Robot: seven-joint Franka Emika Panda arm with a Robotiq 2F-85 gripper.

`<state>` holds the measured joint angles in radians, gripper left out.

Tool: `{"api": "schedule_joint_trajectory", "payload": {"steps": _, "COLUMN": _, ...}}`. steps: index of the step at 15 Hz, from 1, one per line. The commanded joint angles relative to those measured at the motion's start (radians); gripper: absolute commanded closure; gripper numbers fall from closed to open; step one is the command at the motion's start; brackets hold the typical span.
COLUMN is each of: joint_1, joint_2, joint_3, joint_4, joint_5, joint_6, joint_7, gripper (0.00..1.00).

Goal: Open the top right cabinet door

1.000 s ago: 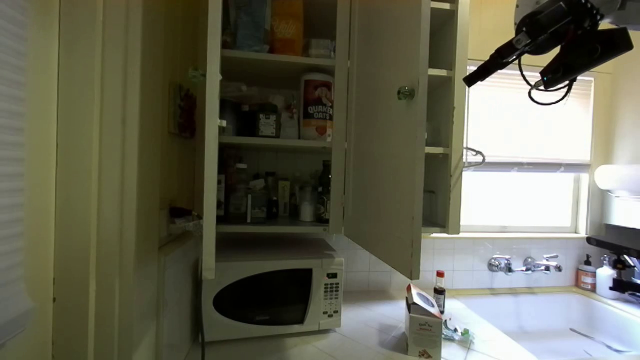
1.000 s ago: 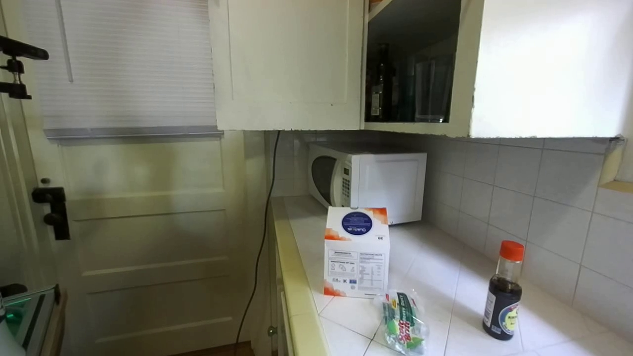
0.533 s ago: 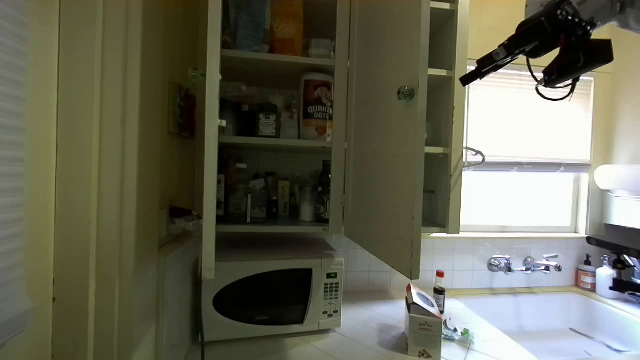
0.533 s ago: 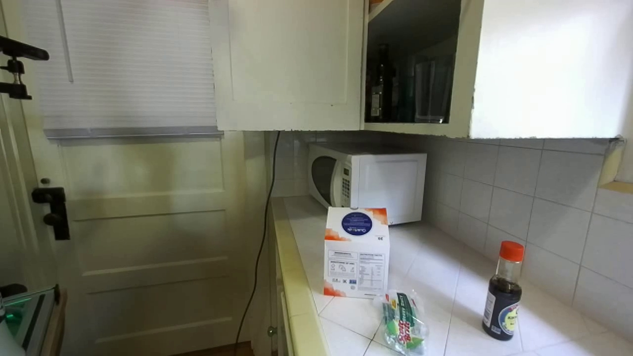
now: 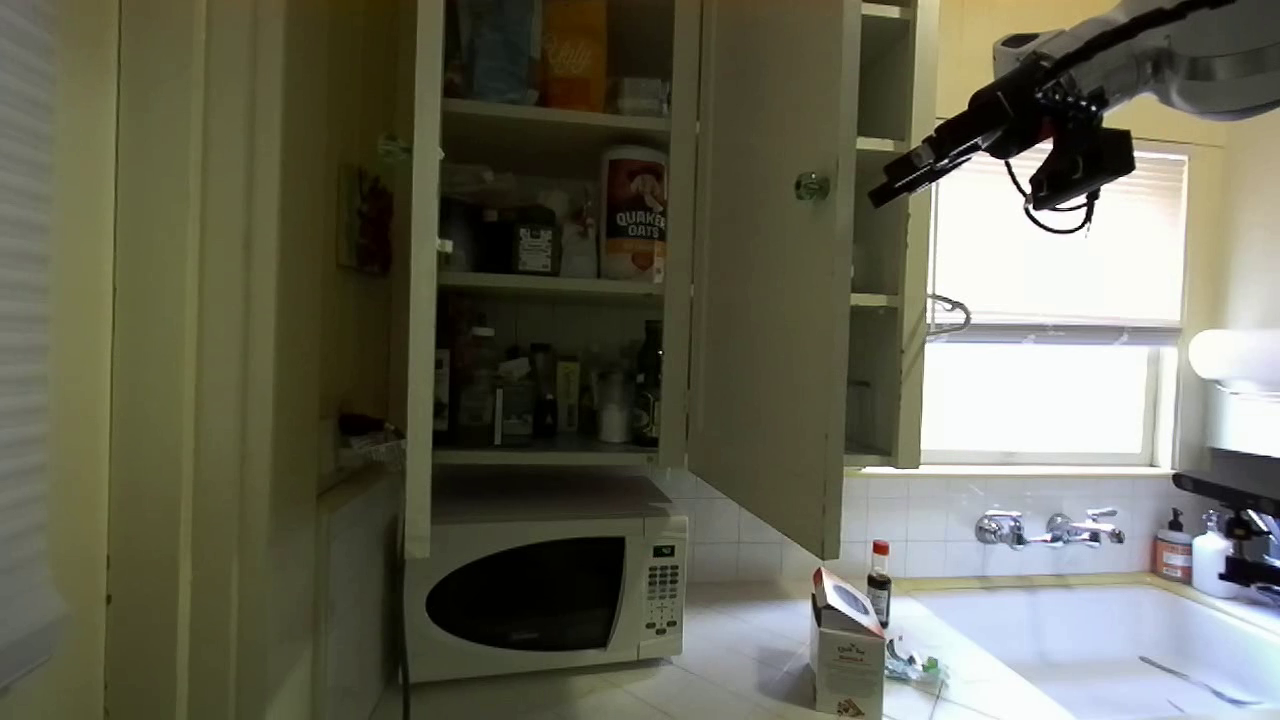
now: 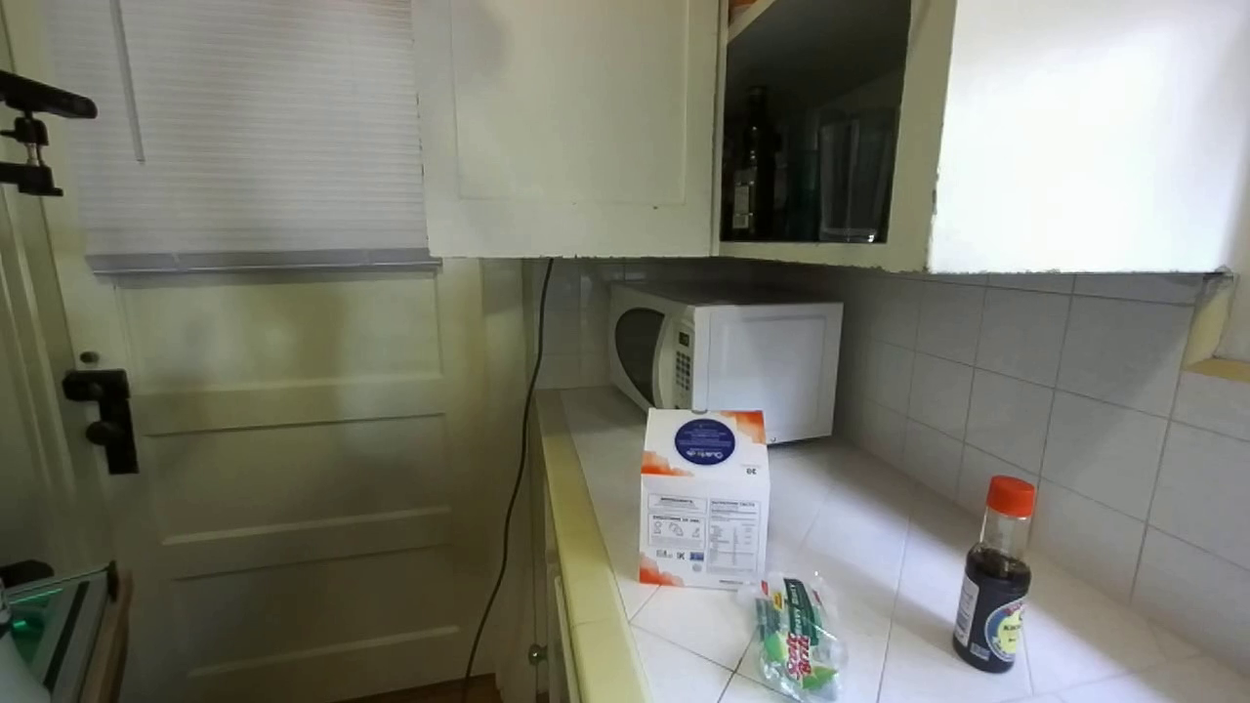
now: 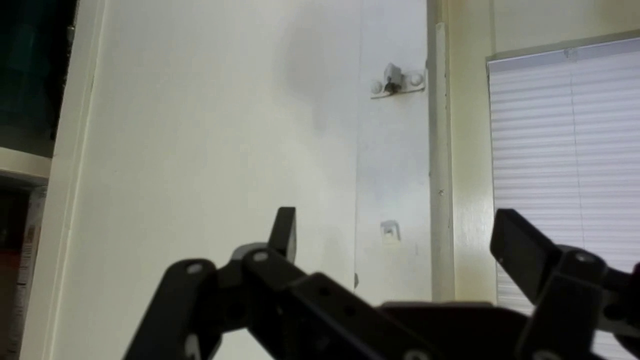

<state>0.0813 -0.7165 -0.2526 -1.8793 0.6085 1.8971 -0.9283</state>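
Nearest in the wrist view is the gripper [image 7: 400, 235], its two black fingers [image 7: 522, 255] standing wide apart. Behind them is the top right cabinet door [image 7: 225, 150], swung out, inner side to the camera; its free edge shows b/w the fingertips. Farther, at R, hangs a white blind [image 7: 540, 125].

In an exterior view the arm [image 5: 1190, 80] extends from the R, and the gripper's tips are just R of the door's free edge, w/ a gap in that pic; the real distance in depth one cannot tell. The door hangs open in both exterior views, here up and R of the microwave [image 5: 545, 595], w/ a small knob [image 5: 812, 186] on its outer side. Farther, at L, are open cab. shelves [image 5: 550, 285] w/ an oats can [image 5: 632, 215].

In an exterior view, nearest on the white tile counter [image 6: 840, 532] lies a sponge pack [image 6: 796, 635] in clear plastic, and R of it stands a btl. [image 6: 994, 615] w/ red cap, upright. Just behind the pack is a white-orange carton [image 6: 705, 517]. Farther is the same microwave, near the tiled wall [image 6: 1006, 361], and at far L a room door [image 6: 293, 420].
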Motion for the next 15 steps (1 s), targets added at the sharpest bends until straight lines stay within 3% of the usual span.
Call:
{"api": "schedule_joint_trajectory", "payload": {"steps": 1, "joint_1": 0.024, "joint_2": 0.003, "joint_3": -0.034, "joint_4": 0.021, "joint_5": 0.001, "joint_6": -0.048, "joint_7": 0.032, "gripper": 0.00}}
{"api": "schedule_joint_trajectory", "payload": {"steps": 5, "joint_1": 0.061, "joint_2": 0.020, "joint_3": -0.070, "joint_4": 0.014, "joint_5": 0.060, "joint_6": -0.094, "joint_7": 0.041, "gripper": 0.00}}
{"api": "schedule_joint_trajectory", "payload": {"steps": 9, "joint_1": 0.071, "joint_2": 0.058, "joint_3": -0.078, "joint_4": 0.007, "joint_5": 0.121, "joint_6": -0.082, "joint_7": 0.027, "gripper": 0.00}}
{"api": "schedule_joint_trajectory", "payload": {"steps": 15, "joint_1": 0.070, "joint_2": 0.128, "joint_3": -0.068, "joint_4": 0.025, "joint_5": 0.226, "joint_6": -0.172, "joint_7": 0.028, "gripper": 0.00}}
